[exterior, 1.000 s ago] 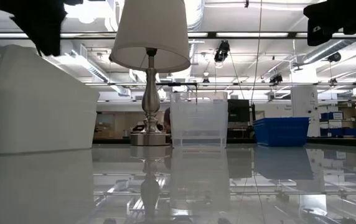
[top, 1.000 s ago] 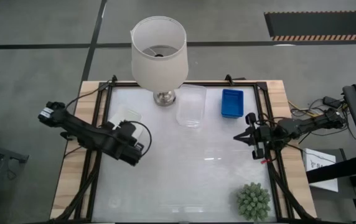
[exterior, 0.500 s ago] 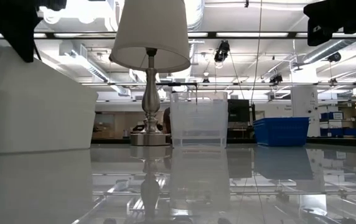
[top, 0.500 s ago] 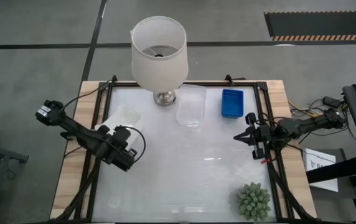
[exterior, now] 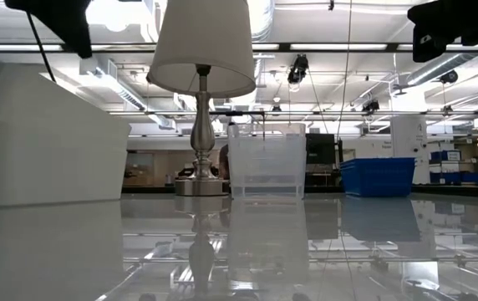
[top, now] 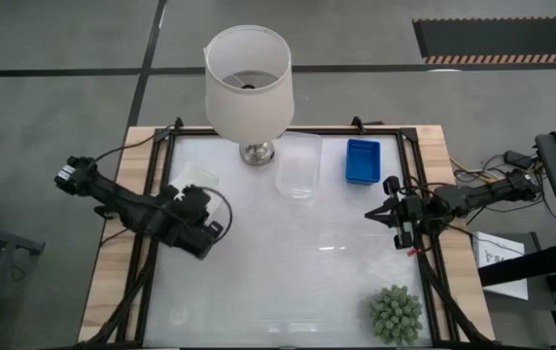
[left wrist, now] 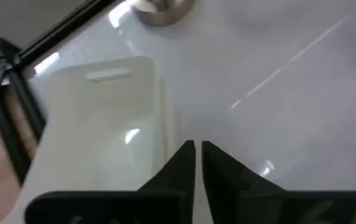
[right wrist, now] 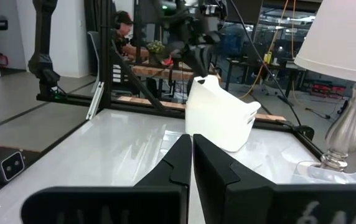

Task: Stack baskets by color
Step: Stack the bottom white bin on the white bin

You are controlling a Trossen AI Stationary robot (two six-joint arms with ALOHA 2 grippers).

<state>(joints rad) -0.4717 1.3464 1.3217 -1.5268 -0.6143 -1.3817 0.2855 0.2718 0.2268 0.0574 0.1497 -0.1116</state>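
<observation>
Landmark: we place everything from the lamp (top: 249, 83) at the table's far edge.
Left gripper (top: 203, 231): nearest to us and left of the lamp, its fingers (left wrist: 182, 165) are pressed together on nothing, hanging above the glass just beside the white basket (top: 192, 182). A second ago they stood partly open over that basket; now they have snapped shut and swung back toward it without lifting it.
Meaning: we judge the grab came up empty, so the white basket still waits for a fresh approach.
Right gripper (top: 396, 214): well right of the lamp and nearer than it, fingers together, empty, unmoved over the last second.
White basket: left of the lamp and a little nearer, resting on the glass, untouched.
Clear basket (top: 297, 165): just right of the lamp's base.
Blue basket (top: 362, 160): farther right again, apart from the clear one.
Progress: no two baskets are nested yet.
Surface: a glossy white table (top: 288, 272) in a black frame, mirroring the lamp; a spiky green plant (top: 396, 313) sits in the near right corner.
Room: beyond it, a workshop with ceiling lights and pipes; a person sits at a bench far off in the right wrist view.
</observation>
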